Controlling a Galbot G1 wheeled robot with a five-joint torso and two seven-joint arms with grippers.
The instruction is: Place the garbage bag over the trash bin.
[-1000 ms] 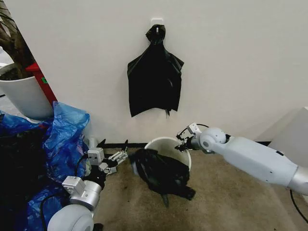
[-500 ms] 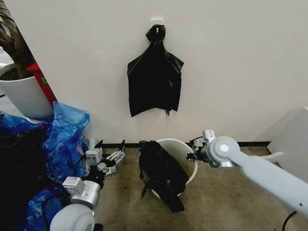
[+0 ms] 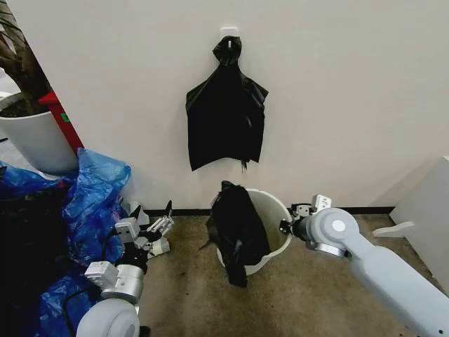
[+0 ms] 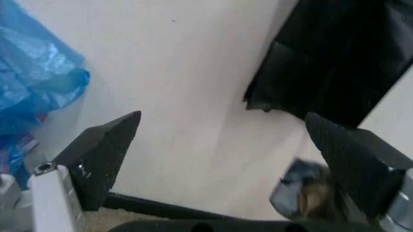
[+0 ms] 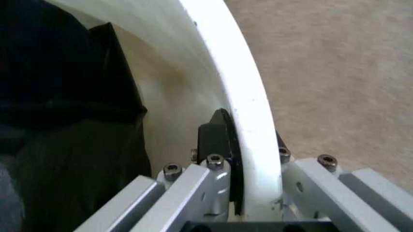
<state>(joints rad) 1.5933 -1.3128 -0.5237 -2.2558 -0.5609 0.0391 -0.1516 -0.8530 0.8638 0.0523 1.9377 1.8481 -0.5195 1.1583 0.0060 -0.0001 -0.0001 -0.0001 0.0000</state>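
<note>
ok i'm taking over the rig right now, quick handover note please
Right hand: shut on the bin's rim, one finger inside the wall and one outside, at the bin's right side.
Left hand: open, holding nothing, low near the blue bags on the left.
Bag: draped over the bin's left rim, part inside, part hanging outside toward the floor.
Done: the bag is on the bin.
Left: its mouth is not spread around the rim.
Another black bag hangs on the wall above.
</note>
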